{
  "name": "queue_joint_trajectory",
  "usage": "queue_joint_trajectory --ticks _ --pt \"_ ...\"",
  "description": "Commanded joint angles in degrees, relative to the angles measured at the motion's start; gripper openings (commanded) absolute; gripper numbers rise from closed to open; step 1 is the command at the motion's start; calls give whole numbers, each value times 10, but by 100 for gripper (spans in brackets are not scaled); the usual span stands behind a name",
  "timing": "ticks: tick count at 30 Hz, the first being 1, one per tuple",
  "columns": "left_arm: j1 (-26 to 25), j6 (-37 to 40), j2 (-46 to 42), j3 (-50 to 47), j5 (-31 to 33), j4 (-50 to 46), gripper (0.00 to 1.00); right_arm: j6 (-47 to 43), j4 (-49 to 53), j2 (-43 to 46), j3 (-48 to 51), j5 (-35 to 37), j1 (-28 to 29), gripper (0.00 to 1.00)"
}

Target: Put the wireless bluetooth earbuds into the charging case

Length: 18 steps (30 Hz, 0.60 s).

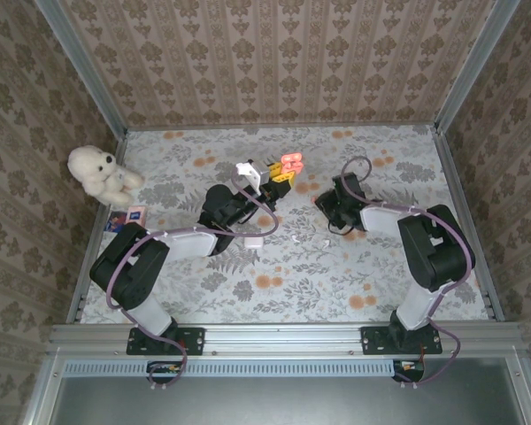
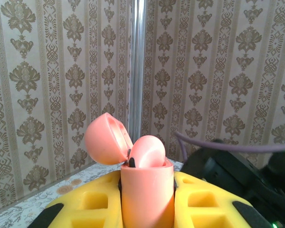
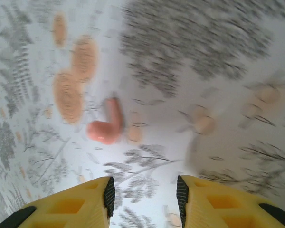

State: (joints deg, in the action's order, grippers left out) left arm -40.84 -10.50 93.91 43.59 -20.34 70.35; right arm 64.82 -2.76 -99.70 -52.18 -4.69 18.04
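My left gripper (image 1: 281,173) is raised above the table's far middle and is shut on an orange-pink charging case (image 2: 147,199), which stands upright between the yellow fingers (image 2: 92,204). The case's lid (image 2: 106,138) is flipped open toward the far wall. A rounded orange-pink piece (image 2: 148,152) with a small black tip sits in the case's mouth. My right gripper (image 3: 145,190) points down at the table, open, with nothing between its pads. An orange-red earbud (image 3: 107,127) lies on the cloth ahead and left of the pads, apart from them. The right gripper (image 1: 324,202) is right of the held case (image 1: 292,162).
A white plush toy (image 1: 99,173) and a small box (image 1: 129,217) sit at the table's left edge. A white rounded case (image 1: 254,240) lies by the left forearm, with tiny white bits (image 1: 322,243) on the cloth to its right. Patterned walls enclose the table.
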Motion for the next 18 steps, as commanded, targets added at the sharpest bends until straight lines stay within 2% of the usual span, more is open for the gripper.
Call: queue_joint_trajectory --ticks 1,5,10,18 --pt "-2 -6 0 3 -4 25 0 -116 98 -5 -81 14 1 44" --pt "-2 -7 0 3 -4 25 0 -162 140 -59 -158 11 -1 46" --pt "-2 -7 -2 1 -5 24 0 -176 156 -124 -227 0 -2 47" --pt "-2 -7 -5 -1 -3 24 0 -173 171 -184 -277 -17 -3 46"
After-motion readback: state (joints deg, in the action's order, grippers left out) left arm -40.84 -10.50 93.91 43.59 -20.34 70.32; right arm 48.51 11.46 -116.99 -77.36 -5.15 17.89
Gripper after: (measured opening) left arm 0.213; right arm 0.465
